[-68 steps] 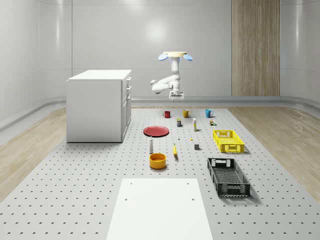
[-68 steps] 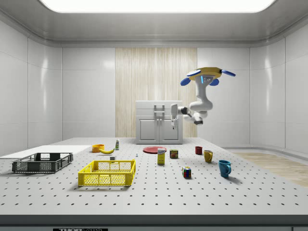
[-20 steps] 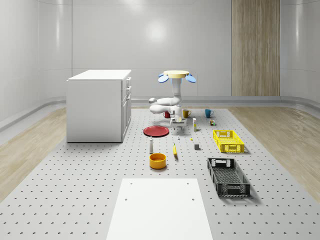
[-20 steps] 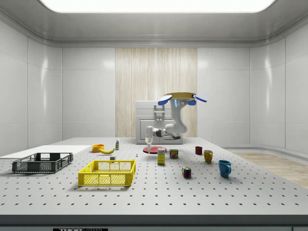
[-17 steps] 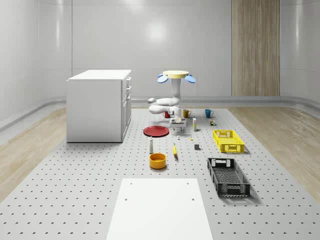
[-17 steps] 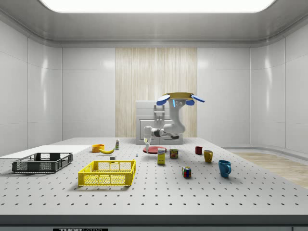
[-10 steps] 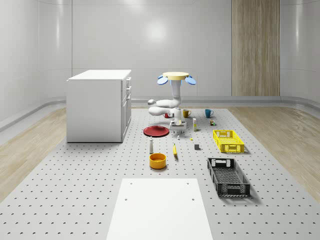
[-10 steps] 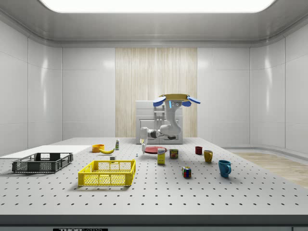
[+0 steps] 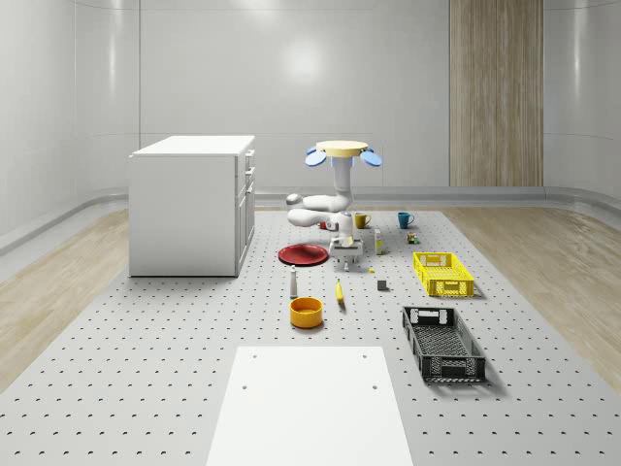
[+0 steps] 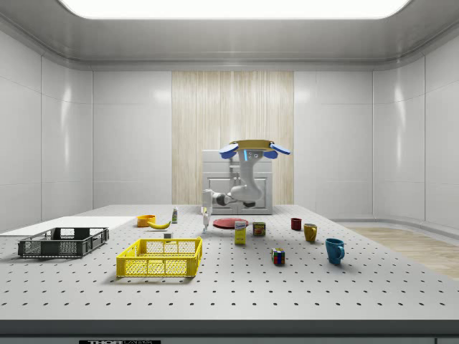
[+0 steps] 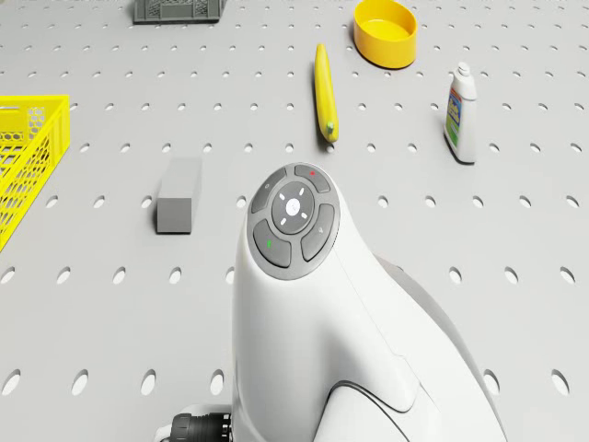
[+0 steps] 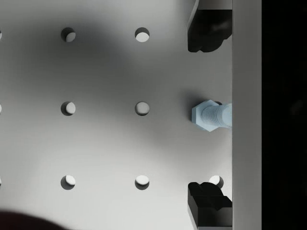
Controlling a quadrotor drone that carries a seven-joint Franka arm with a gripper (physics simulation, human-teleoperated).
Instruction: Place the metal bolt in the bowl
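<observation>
Gripper (image 12: 209,115) low over table (image 12: 100,143), fingers (image 12: 207,31) apart, straddling bolt (image 12: 210,115). Bolt stands upright on perforated grey surface, pale metal, hex head, ribbed shank. Drone (image 9: 341,150) hovers lower and nearer than seconds ago, arm folded down; grasp looks imminent. Bowl (image 9: 306,312), smooth yellow round, well apart; banana (image 11: 325,91) and bottle (image 11: 459,113) between.

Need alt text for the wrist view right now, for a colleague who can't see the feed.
A pale blue metal bolt stands on the perforated table, midway between the open gripper's two black fingers, which are spread apart and not touching it.
</observation>
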